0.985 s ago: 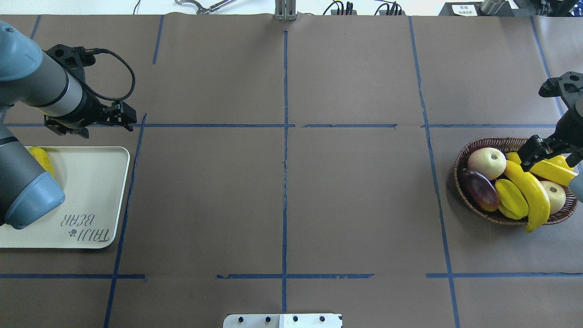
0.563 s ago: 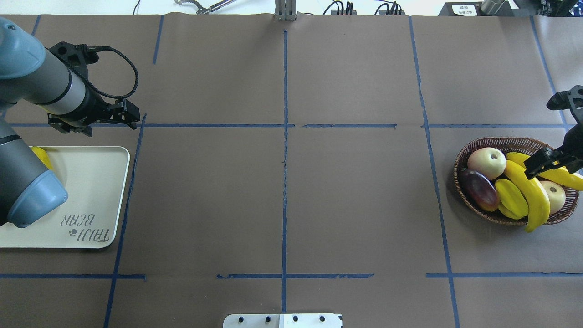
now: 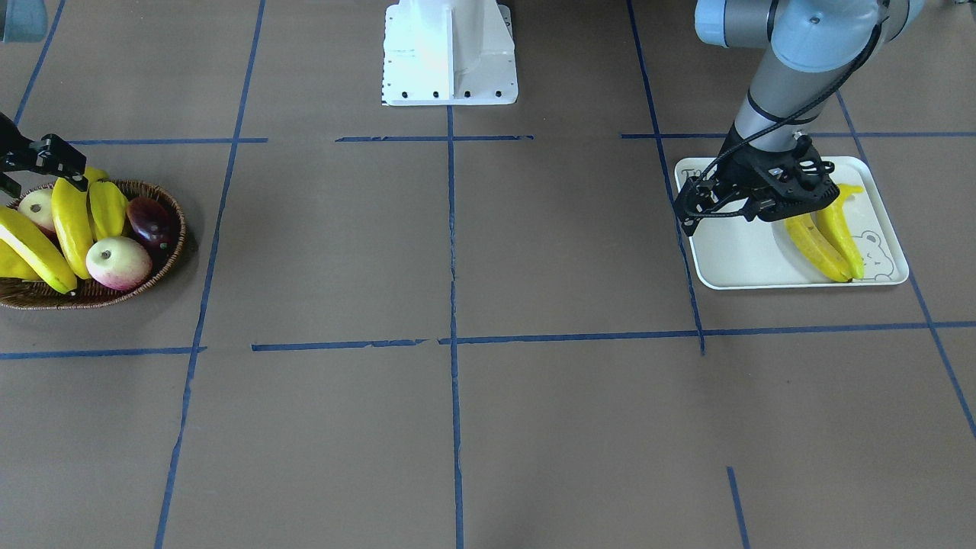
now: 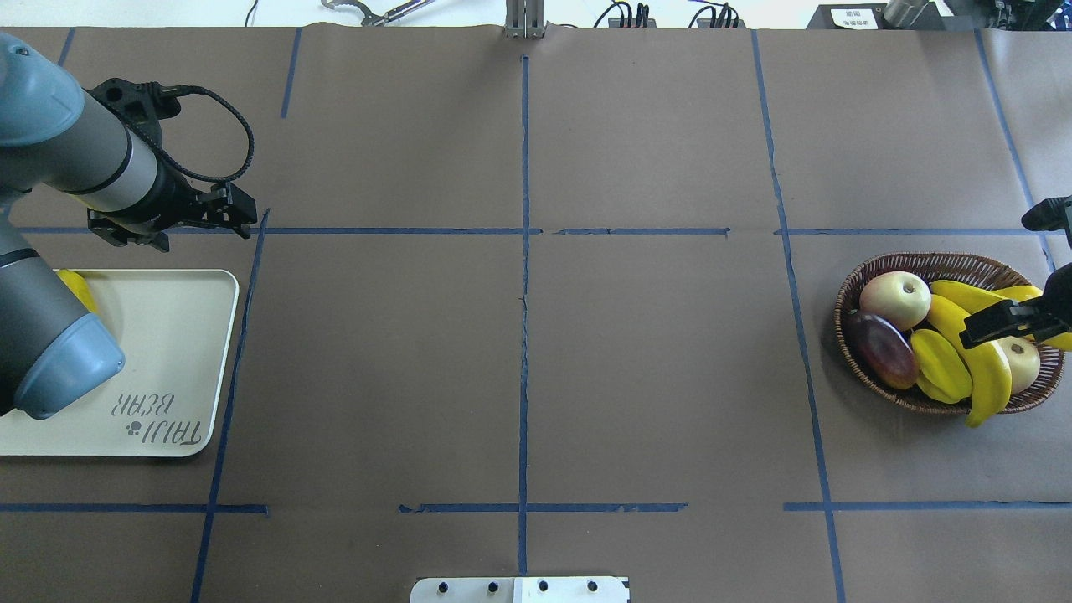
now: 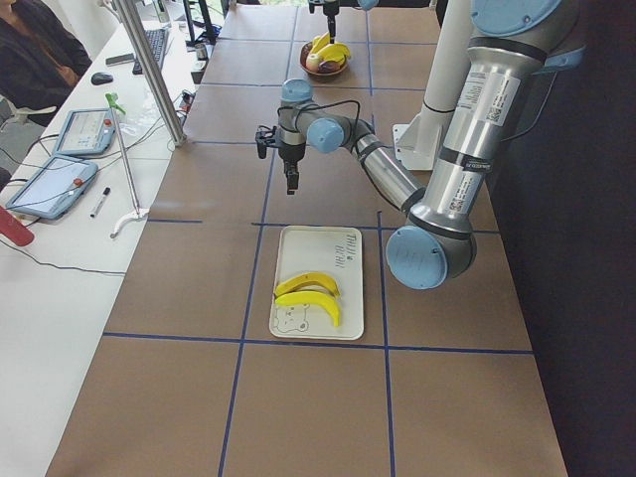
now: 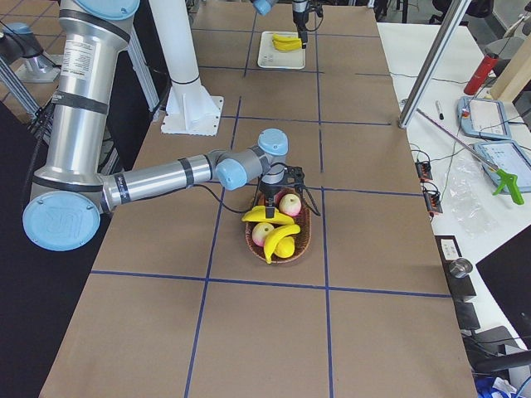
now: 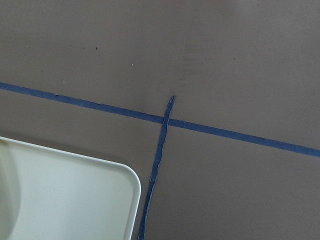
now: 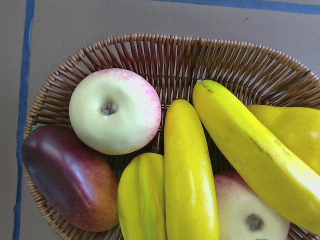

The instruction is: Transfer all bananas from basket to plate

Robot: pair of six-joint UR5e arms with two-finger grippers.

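Right claw [image 4: 1001, 322]: hovered low over basket [image 4: 921, 261], jaws wide apart. Looked set to pick another banana [image 4: 991, 381]; next called for straddling it, closing, lifting.

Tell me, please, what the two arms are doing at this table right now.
The robot is moving bananas from the wicker basket to the white tray. Two bananas already lie on the tray, and two more bananas sit in the basket among other fruit. The right gripper hovers over the basket's bananas. The left gripper hangs above the table just past the tray's corner. Both grippers' jaws are open.
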